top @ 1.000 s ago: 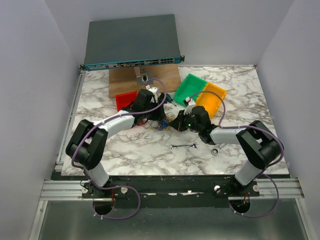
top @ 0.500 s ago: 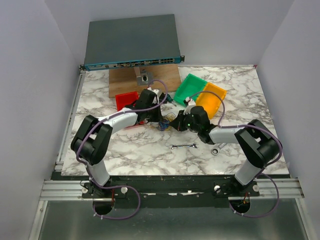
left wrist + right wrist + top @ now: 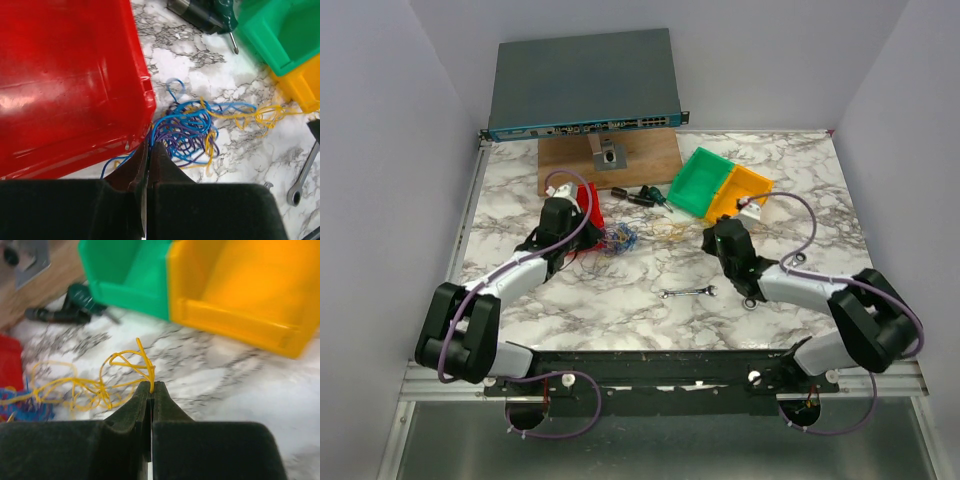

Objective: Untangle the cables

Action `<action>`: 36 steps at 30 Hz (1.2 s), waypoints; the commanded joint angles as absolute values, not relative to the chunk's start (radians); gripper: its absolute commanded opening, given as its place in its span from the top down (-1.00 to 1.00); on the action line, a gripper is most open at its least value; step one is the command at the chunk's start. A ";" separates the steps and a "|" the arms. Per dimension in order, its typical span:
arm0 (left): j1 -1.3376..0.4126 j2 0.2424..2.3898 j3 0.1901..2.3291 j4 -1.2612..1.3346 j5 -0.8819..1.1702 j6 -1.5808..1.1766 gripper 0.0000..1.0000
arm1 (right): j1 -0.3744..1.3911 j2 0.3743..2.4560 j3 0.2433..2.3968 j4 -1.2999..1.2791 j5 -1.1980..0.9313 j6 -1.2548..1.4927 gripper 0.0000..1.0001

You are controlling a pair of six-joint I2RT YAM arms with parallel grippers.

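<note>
judging by both wrist views, treat this as a pull-apart step on the cables. note the left claw pinched fully shut on a blue strand, with the blue and purple knot lying on the marble just ahead of its tips and a little to the right, and the red bin close against the tips on the left. note the right claw likewise shut tight, on the end of a yellow strand that loops away ahead and to the left toward the knot, with the green bin and yellow bin farther ahead. draw the two claws apart slowly and low over the table, watching the yellow loops ahead of the right claw flatten out one at a time. stop and ease off if the whole knot slides along instead of letting the yellow strand slip free, since that probably only tightens it. steer the left claw clear of the red bin's corner, a likely snag for thin wire. hold both pinches firm, as strands this fine can probably slip out. mind the wrench lying off to the right of the left claw.
</note>
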State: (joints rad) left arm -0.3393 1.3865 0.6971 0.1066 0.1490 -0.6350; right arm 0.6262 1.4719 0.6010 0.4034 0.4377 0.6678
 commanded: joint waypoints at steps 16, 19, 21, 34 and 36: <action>-0.325 1.358 0.653 0.287 0.268 -0.660 1.00 | 0.621 1.298 0.432 0.568 0.531 0.616 0.79; -0.350 1.370 0.671 0.269 0.250 -0.645 1.00 | 0.621 1.319 0.426 0.629 0.411 0.560 -0.01; -0.356 1.368 0.679 0.256 0.242 -0.640 1.00 | 0.620 1.330 0.428 0.646 0.371 0.546 -0.36; -0.365 1.351 0.678 0.242 0.214 -0.627 1.00 | 0.621 1.618 0.643 0.509 0.195 0.564 -0.96; -0.368 1.350 0.679 0.241 0.212 -0.626 1.00 | 0.621 1.679 0.703 0.444 0.221 0.573 -0.96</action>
